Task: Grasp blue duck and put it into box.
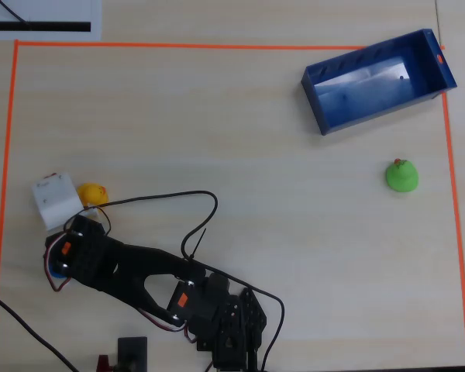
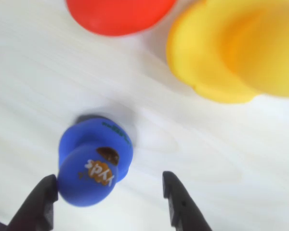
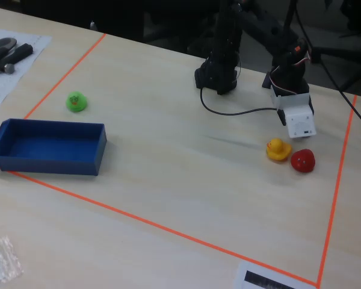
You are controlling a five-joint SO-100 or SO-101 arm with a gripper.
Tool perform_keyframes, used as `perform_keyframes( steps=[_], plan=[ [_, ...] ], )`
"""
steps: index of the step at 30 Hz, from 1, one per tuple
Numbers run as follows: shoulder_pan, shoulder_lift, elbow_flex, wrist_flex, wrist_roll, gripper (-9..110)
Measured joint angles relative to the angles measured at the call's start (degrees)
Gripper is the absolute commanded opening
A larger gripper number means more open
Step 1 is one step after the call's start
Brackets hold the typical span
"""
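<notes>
My tool [image 2: 108, 190] is spread, nothing gripped. The blue duck [image 2: 94, 161] rests on the desk [image 2: 221, 159], offset toward the left finger [image 2: 43, 202] in the wrist view. Risk: closing may nudge it sideways toward the red duck [image 2: 118, 14] and yellow duck [image 2: 241, 48] beyond it

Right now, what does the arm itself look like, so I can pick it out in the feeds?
The arm is black, with orange marks on its joint blocks and thin black and red cables looping beside it. A white boxy housing sits at the wrist. The end effector has two black, tapered fingers.
</notes>
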Motion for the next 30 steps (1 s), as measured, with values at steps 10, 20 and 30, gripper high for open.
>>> perform_keyframes(
  steps=[10, 20, 30],
  plan=[
    [-3.9, -4.1, -1.6, 0.0, 3.0, 29],
    [-4.4, -9.9, -6.8, 0.0, 3.5, 28],
    [-1.2, -10.2, -7.6, -1.0, 3.2, 0]
  ],
)
